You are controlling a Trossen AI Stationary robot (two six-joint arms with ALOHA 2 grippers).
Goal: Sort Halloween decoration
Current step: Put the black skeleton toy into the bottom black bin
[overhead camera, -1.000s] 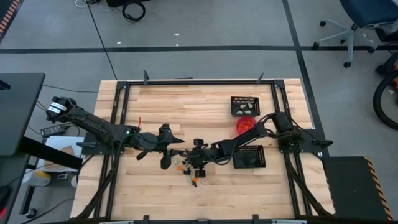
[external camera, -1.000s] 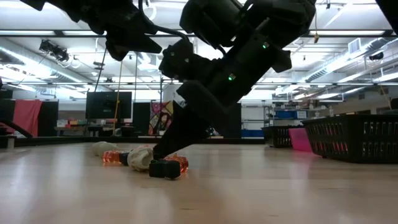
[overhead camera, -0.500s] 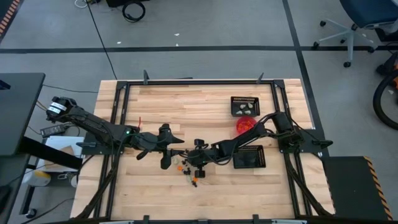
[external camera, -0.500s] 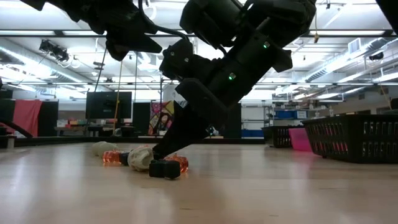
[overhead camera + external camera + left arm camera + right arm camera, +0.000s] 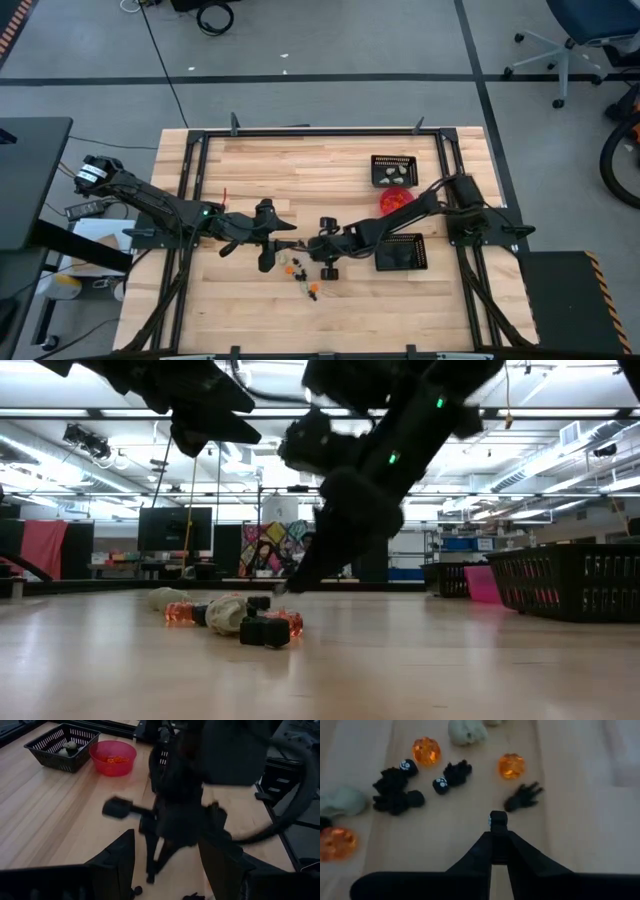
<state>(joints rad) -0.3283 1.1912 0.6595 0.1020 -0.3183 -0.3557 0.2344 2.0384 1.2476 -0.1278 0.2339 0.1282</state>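
The Halloween decoration is a scatter of tiny orange, black and cream trinkets (image 5: pixel 427 750) lying on the wooden table near its middle (image 5: pixel 302 275), also visible in the low view (image 5: pixel 240 618). My right gripper (image 5: pixel 498 827) hangs just above and to the right of them (image 5: pixel 283 588), shut on one small black trinket. My left gripper (image 5: pixel 170 870) is open and hovers left of the pile (image 5: pixel 270 248), touching nothing. My right gripper pinches a small black trinket with a pale spot (image 5: pixel 497 818) between its two fingertips, at their free ends. The fingers slant down from the table's right side. The trinket is lifted clear of the table and of the other trinkets.
A pink-red bowl (image 5: pixel 396 198) holding orange pieces stands right of centre. Beyond it is a black mesh tray (image 5: pixel 393 170) with cream pieces, and nearer is a second black mesh tray (image 5: pixel 402 252). A black frame (image 5: pixel 190 180) borders the table.
My right gripper has risen off the pile of trinkets and drawn back a little toward the table's right, tipping less steeply. The trinkets left on the table lie where they were.
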